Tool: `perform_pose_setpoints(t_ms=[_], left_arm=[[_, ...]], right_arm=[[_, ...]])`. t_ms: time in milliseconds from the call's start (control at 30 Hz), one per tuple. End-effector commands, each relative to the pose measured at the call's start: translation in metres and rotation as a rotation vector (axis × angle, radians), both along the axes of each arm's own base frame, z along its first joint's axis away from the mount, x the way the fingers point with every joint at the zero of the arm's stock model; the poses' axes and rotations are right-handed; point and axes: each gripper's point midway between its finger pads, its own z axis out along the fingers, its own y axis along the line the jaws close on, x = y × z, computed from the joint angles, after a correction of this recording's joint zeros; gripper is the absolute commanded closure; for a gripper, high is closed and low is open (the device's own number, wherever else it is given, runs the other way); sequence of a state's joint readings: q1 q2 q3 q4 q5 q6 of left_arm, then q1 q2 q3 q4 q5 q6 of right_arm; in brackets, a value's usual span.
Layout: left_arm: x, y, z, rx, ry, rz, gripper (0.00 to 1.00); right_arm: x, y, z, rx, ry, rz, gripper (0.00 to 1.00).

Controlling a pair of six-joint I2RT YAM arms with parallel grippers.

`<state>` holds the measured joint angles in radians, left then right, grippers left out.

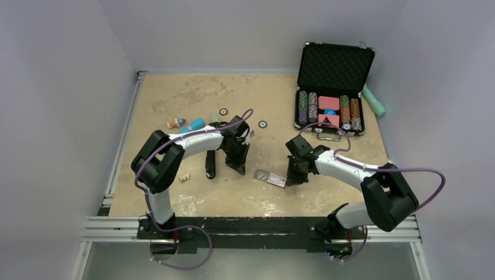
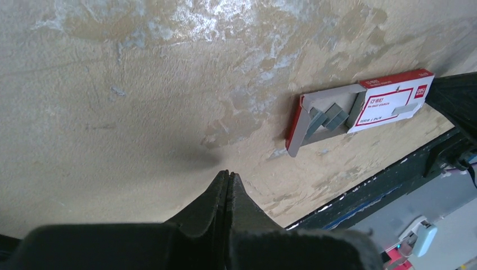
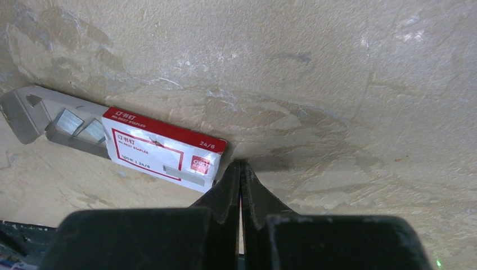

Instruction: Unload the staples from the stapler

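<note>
A black stapler (image 1: 210,164) lies on the table (image 1: 262,99) just beside the left gripper (image 1: 238,166). The right gripper (image 1: 293,177) hangs by a little staple box (image 1: 276,180) (red and white). A chip case (image 1: 333,87) stands open far back.

Open black case (image 1: 335,64) stands at the table's (image 1: 175,93) far right corner, lid upright. Inside it: chip stacks (image 1: 307,107) and pink blocks (image 1: 328,103). A teal handle-like item (image 1: 374,100) lies just right of the case. Two small dark rings (image 1: 223,111) (image 1: 262,123) lie left of the case. A blue cylinder (image 1: 195,124) and an orange-white item (image 1: 175,123) lie farther left.
</note>
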<state>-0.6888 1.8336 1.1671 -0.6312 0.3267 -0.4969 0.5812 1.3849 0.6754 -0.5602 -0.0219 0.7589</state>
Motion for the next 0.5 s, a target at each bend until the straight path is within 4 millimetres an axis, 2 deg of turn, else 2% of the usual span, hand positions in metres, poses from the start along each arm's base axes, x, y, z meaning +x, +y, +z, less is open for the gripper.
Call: perform_pose_setpoints(t_ms=[0,167,467], left_arm=[[0.009,-0.022,0.007,-0.078,-0.008,0.011,1.0],[0.002,-0.032,0.0,-0.115,0.043,0.006,1.0],[-0.004,-0.035,-0.01,-0.117,0.071,0.011,1.0]], right_arm=[[0.013,0.006,0.003,0.007,-0.03,-0.01,1.0],[0.013,0.008,0.0,0.013,-0.022,0.004,1.0],[0.02,0.014,0.0,0.012,-0.024,0.035,1.0]])
